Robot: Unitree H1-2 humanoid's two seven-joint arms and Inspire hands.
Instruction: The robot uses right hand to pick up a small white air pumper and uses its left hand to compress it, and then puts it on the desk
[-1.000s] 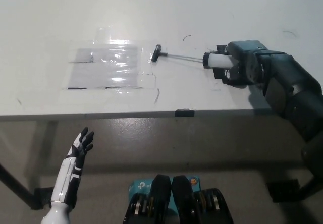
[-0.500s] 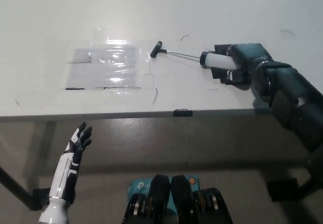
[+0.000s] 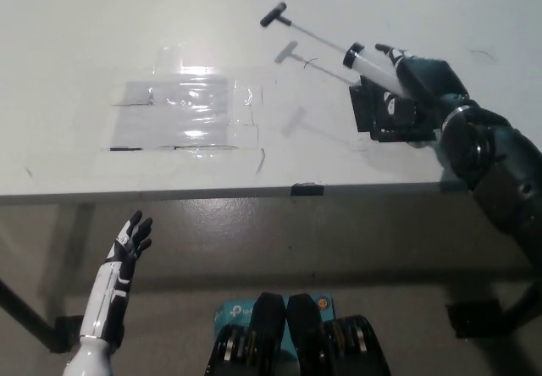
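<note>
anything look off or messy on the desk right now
Nothing spilled or damaged. The only oddity is a wrinkled clear plastic sheet taped flat on the desk, glaring under the light. The air pumper is lifted in the right hand.

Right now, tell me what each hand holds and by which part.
The right hand holds the air pumper by its white barrel, with the rod and black T-handle sticking out up-left above the desk. The left hand, below the desk edge, holds nothing.
</note>
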